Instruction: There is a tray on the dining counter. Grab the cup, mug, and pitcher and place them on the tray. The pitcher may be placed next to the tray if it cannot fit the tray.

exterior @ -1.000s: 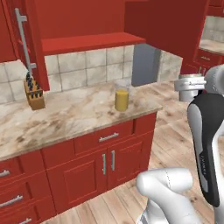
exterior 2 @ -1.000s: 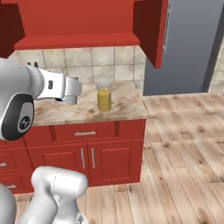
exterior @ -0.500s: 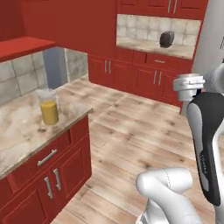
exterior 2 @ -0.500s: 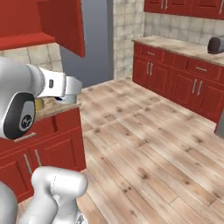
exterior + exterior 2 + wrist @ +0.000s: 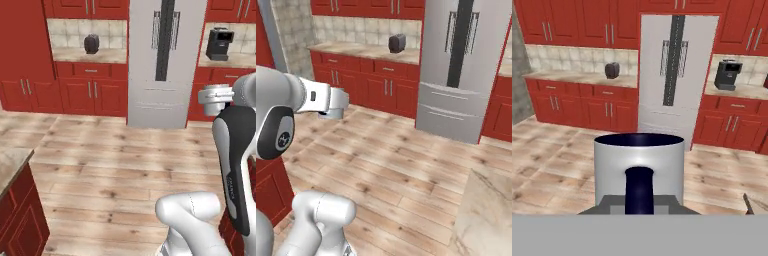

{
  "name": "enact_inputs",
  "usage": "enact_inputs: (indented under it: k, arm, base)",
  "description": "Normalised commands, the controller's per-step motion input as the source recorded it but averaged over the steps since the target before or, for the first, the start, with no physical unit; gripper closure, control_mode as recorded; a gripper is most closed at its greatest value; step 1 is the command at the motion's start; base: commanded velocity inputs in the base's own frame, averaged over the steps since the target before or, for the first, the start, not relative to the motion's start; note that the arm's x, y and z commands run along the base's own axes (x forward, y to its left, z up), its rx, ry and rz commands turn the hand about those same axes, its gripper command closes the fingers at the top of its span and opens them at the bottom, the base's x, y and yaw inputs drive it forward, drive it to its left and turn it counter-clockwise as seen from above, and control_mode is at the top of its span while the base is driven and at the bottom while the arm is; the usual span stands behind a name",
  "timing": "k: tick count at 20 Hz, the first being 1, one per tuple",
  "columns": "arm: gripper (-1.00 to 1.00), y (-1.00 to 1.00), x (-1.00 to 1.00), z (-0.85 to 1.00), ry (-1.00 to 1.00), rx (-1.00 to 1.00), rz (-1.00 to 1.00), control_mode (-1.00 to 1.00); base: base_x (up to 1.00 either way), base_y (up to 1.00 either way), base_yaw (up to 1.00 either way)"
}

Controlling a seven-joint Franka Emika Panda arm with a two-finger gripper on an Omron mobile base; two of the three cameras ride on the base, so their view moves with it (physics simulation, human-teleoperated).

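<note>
While the wood-plank floor (image 5: 100, 165) lies open ahead, a stainless refrigerator (image 5: 674, 75) stands between red wall cabinets (image 5: 75, 92), with a dark toaster (image 5: 612, 70) on the left counter (image 5: 577, 77) and a black coffee machine (image 5: 728, 75) on the right. Nearest the hand camera, the grey mug (image 5: 639, 170) sits upright in the nearly closed jaws, dark handle facing the lens, raised above the floor.

Surface finishes, kitchen scene

Mug (image 5: 639, 172): smooth grey metallic-looking wall, dark glossy handle, dark inside. Fridge (image 5: 166, 60): brushed-steel look, matt grey. Floor (image 5: 110, 165): light wood planks, visible grain. Cabinets (image 5: 363, 82): red, smooth, slight sheen. Counter corner (image 5: 486, 210): veined beige marble. Backsplash (image 5: 577, 56): matt beige tile.
</note>
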Motion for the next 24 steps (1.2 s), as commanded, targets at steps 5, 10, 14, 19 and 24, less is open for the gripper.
enact_inputs:
  k: [5,10,14,19,24]
  arm:
    - [1.00,0.00,0.00,0.00,0.00,0.00,0.00,1.00]
    - [1.00,0.00,0.00,0.00,0.00,0.00,0.00,1.00]
    - [1.00,0.00,0.00,0.00,0.00,0.00,0.00,1.00]
    - [1.00,0.00,0.00,0.00,0.00,0.00,0.00,1.00]
    - [1.00,0.00,0.00,0.00,0.00,0.00,0.00,1.00]
  base:
    - [0.64,0.13,-0.50]
    - [0.93,0.49,-0.24]
    - [1.00,0.41,-0.24]
    - [1.00,0.19,-0.34]
    - [1.00,0.00,-0.43]
